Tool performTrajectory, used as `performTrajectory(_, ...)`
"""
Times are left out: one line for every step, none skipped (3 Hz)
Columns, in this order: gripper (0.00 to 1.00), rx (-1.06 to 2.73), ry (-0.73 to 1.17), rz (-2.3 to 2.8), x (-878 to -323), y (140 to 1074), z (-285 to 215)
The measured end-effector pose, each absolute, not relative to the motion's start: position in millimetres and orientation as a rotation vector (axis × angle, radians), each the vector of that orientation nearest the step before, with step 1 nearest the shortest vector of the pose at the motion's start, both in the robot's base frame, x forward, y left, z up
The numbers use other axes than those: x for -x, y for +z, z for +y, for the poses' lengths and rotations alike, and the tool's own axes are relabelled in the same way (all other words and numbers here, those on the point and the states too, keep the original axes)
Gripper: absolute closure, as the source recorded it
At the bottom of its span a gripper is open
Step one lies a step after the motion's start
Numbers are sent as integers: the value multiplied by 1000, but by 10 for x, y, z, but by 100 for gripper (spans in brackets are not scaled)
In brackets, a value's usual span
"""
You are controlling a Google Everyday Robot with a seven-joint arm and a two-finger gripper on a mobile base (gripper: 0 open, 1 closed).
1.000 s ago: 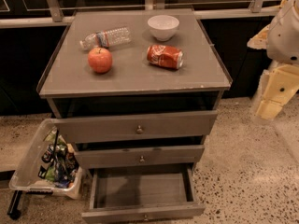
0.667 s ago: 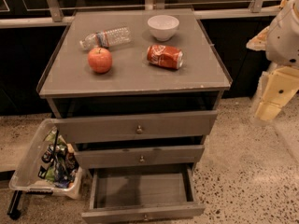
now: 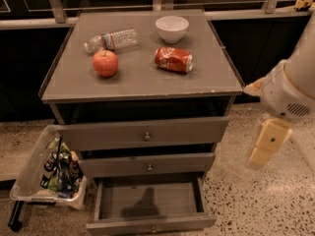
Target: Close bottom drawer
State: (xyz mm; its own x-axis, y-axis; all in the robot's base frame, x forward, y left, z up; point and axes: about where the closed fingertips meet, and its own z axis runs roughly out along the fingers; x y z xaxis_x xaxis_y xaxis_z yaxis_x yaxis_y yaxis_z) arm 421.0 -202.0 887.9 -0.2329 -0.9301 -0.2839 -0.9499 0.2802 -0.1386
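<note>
The bottom drawer (image 3: 150,224) is the lowest of three grey-brown drawers and stands pulled far out, its empty inside showing, with a small knob on its slim front panel. The middle drawer (image 3: 147,165) and the top drawer (image 3: 145,133) stick out only a little. My gripper (image 3: 268,142) hangs as a cream-coloured piece below the white arm (image 3: 288,90), to the right of the cabinet at the height of the top and middle drawers. It is apart from the cabinet and touches nothing.
On the cabinet top (image 3: 138,82) lie a red apple (image 3: 105,63), a plastic bottle (image 3: 112,39), a white bowl (image 3: 172,28) and a crushed red can (image 3: 173,59). A clear bin of items (image 3: 47,168) stands on the speckled floor at the left.
The arm and gripper have moved down and a little left, closer to the cabinet's right side. The drawers have not moved.
</note>
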Motion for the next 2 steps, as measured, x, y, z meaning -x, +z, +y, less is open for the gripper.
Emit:
performTrajectory(18, 1700, 174, 2264, -4077, 8330, -2033)
performTrajectory(42, 1724, 224, 2291, -3961, 7899, -2072)
